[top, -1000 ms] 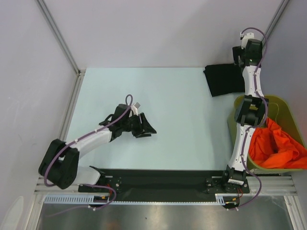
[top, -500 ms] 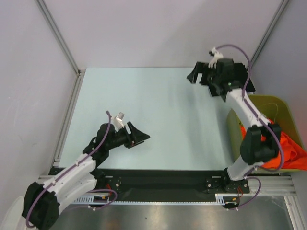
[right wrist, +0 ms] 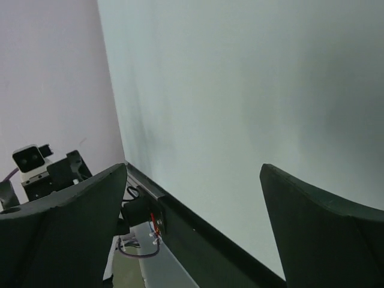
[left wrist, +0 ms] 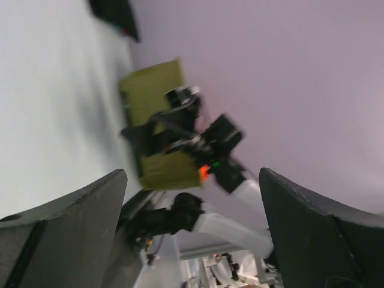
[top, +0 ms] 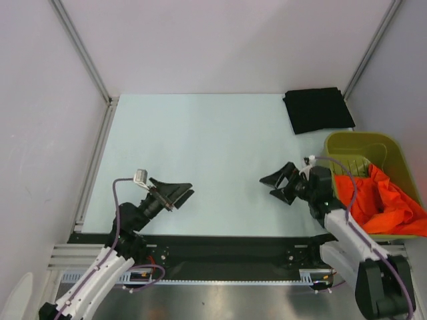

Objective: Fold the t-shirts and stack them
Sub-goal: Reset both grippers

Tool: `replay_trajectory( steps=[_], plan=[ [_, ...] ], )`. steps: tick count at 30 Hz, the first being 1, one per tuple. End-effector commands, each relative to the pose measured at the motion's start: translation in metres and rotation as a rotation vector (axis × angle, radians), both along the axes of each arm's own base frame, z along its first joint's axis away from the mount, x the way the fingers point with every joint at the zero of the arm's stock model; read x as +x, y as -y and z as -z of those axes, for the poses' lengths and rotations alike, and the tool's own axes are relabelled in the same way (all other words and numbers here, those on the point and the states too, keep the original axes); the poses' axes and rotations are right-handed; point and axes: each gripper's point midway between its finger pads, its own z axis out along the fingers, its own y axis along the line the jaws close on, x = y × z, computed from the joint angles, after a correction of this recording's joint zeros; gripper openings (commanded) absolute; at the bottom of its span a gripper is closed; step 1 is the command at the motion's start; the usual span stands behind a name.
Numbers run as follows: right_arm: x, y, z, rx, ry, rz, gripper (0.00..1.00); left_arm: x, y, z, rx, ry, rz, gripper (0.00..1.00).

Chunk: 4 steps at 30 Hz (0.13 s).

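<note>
A folded black t-shirt (top: 318, 110) lies flat at the far right of the table; a corner of it shows in the left wrist view (left wrist: 115, 15). An orange t-shirt (top: 377, 203) lies crumpled in the olive-green bin (top: 363, 148). No red t-shirt is in view. My left gripper (top: 175, 194) is open and empty, high over the table near its front left. My right gripper (top: 278, 185) is open and empty, low over the table near the front, just left of the bin. In both wrist views the jaws stand wide apart with nothing between them.
The bin stands at the right edge of the table and also shows in the left wrist view (left wrist: 153, 90). Pale walls close the back and both sides. A black strip (top: 220, 247) with the arm bases runs along the near edge.
Both arms have drawn back toward their bases. My right gripper came from the black t-shirt at the far right down to the front by the bin. My left gripper moved up and left.
</note>
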Motion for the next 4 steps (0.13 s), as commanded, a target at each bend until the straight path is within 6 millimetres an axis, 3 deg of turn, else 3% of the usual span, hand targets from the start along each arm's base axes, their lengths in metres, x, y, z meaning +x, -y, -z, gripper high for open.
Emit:
replay_trajectory(
  steps=[1,2,3,4],
  plan=[
    [-0.041,-0.007,0.016,0.078,-0.033,-0.049,1.00,-0.004,-0.004,0.063,-0.052,-0.122,-0.005,0.98],
    [-0.050,-0.008,0.024,0.107,-0.050,-0.055,1.00,-0.006,-0.003,0.062,-0.064,-0.130,0.004,0.99],
    [-0.050,-0.012,0.005,0.192,0.027,-0.053,1.00,-0.011,-0.001,0.050,-0.093,-0.090,0.032,0.99],
    [-0.064,-0.014,0.018,0.232,0.026,-0.070,1.00,-0.013,-0.001,0.044,-0.111,-0.075,0.042,0.99]
  ],
)
